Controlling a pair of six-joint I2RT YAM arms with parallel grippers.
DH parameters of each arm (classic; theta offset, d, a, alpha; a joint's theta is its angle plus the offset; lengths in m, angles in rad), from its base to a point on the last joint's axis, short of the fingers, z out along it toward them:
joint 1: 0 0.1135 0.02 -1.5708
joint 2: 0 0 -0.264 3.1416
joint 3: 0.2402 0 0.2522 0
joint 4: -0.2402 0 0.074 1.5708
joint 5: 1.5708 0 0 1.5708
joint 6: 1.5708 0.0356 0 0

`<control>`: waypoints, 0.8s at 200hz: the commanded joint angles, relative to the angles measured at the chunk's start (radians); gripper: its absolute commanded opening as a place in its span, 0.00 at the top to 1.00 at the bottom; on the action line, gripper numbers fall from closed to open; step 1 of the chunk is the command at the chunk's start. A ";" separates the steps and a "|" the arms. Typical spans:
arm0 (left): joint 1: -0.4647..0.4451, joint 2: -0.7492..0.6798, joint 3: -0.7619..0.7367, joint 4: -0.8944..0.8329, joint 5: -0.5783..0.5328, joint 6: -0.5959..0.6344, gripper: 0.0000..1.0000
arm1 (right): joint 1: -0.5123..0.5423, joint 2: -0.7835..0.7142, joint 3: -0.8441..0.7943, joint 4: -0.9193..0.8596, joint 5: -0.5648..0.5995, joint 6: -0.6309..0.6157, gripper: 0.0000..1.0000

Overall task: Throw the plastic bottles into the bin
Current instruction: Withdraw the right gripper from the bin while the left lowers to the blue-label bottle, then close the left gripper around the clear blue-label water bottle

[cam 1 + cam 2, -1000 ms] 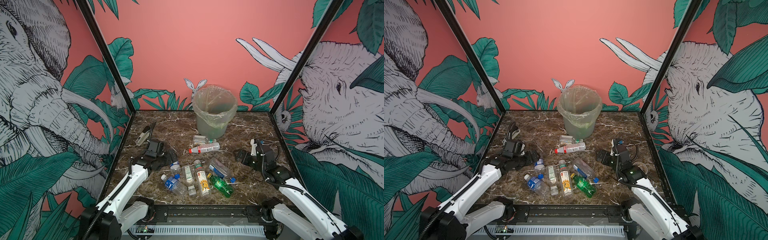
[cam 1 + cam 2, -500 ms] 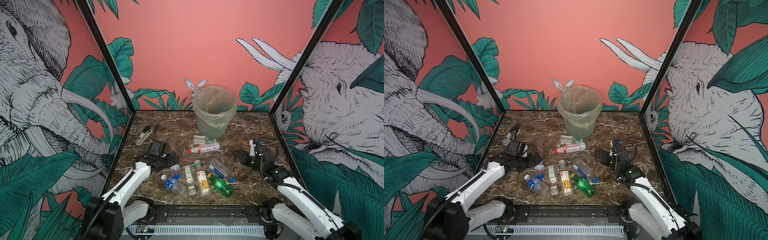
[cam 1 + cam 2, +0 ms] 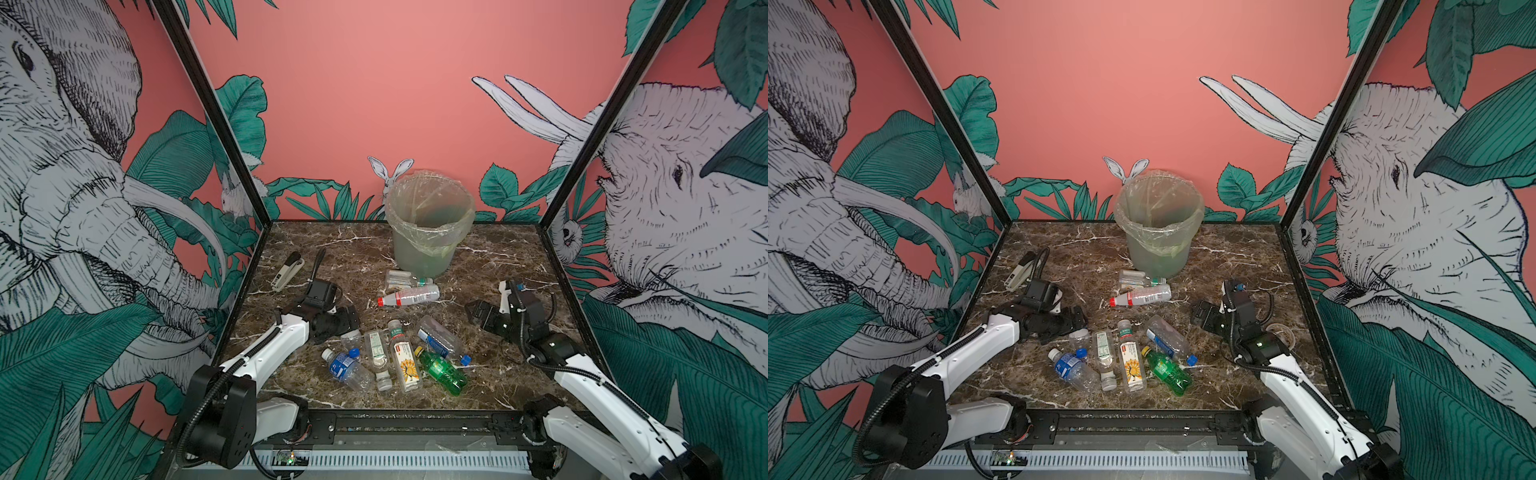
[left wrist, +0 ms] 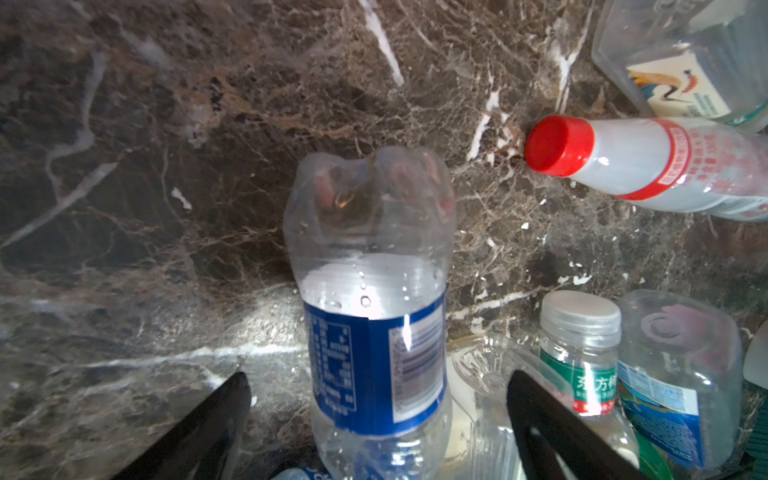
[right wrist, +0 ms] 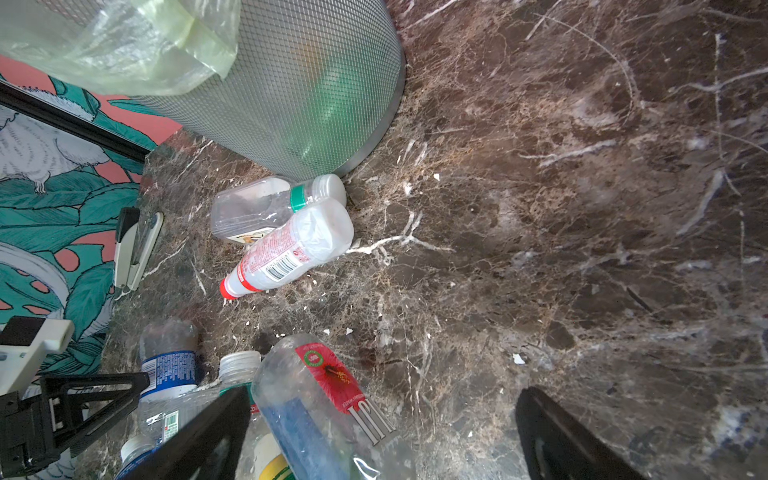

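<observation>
Plastic bottles (image 3: 401,353) lying loose on marble tabletop (image 3: 498,266), before bin (image 3: 419,253); two just beside its foot. Left gripper (image 4: 378,376) open, straddling blue-labelled bottle (image 4: 374,353), gaps both sides. Right gripper (image 5: 384,391) open wide, over bare marble beside the heap.

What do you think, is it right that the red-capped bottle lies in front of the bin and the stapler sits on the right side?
Not quite. Both top views show the stapler on the left side, not the right. The red-capped bottle does lie in front of the bin.
</observation>
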 commanded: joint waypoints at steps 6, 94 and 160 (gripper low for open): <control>-0.010 0.024 -0.006 0.018 -0.020 0.017 0.06 | 0.000 0.000 -0.004 0.021 0.005 0.010 0.01; -0.043 0.086 -0.010 0.052 -0.072 0.004 0.15 | -0.005 0.009 -0.007 0.026 0.000 0.018 0.01; -0.043 0.085 -0.041 0.083 -0.091 -0.006 0.18 | -0.009 0.012 -0.023 0.039 -0.002 0.030 0.01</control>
